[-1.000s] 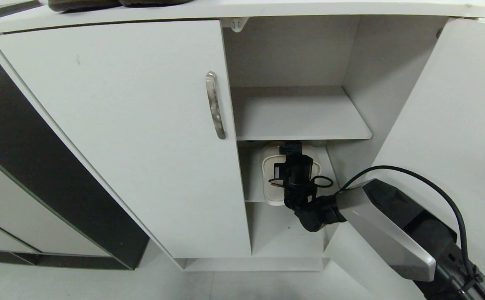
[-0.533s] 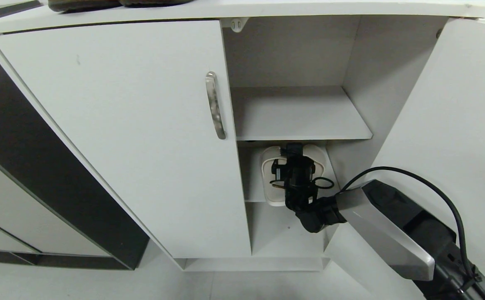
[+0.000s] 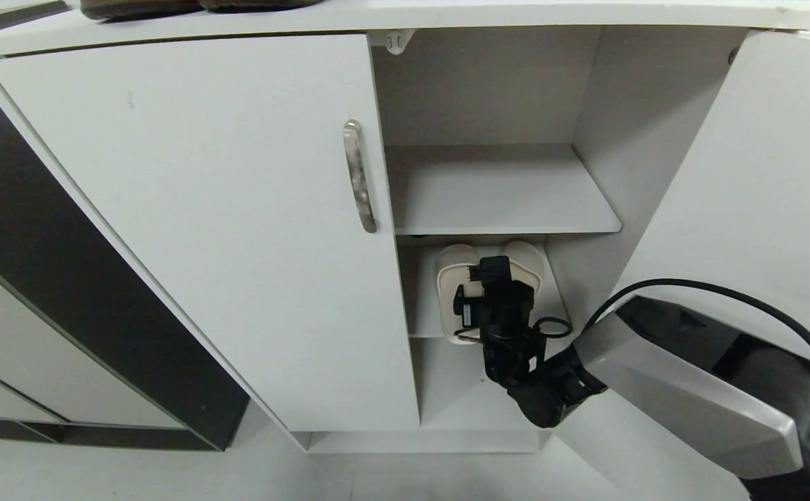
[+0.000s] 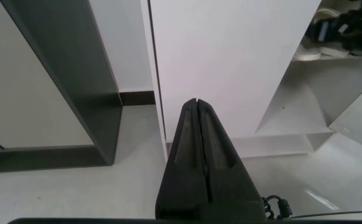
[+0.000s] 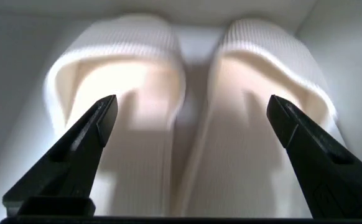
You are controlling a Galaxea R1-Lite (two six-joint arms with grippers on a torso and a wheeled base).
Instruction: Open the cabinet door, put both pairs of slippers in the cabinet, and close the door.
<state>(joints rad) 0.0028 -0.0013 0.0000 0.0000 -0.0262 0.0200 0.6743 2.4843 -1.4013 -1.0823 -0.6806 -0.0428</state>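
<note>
A pair of cream slippers (image 3: pixel 447 278) lies side by side on the cabinet's middle shelf (image 3: pixel 419 316), toes toward the back. In the right wrist view the slippers (image 5: pixel 193 130) lie ahead of my right gripper (image 5: pixel 193 149), which is open with both fingers spread wide and nothing held. In the head view that gripper (image 3: pixel 492 268) sits over the slippers, inside the shelf's front edge. A dark pair of slippers (image 3: pixel 168 5) rests on the cabinet top. My left gripper (image 4: pixel 196 109) is shut and empty, low near the floor, facing the closed left door (image 4: pixel 231 56).
The cabinet's right door (image 3: pixel 767 188) stands swung open to the right. The left door (image 3: pixel 203 209) with its metal handle (image 3: pixel 360 177) is shut. The upper shelf (image 3: pixel 495 188) is bare. A dark panel (image 3: pixel 64 278) stands to the left of the cabinet.
My right gripper has opened and drawn back a little toward me, still over the cream slippers, which stay on the middle shelf.
</note>
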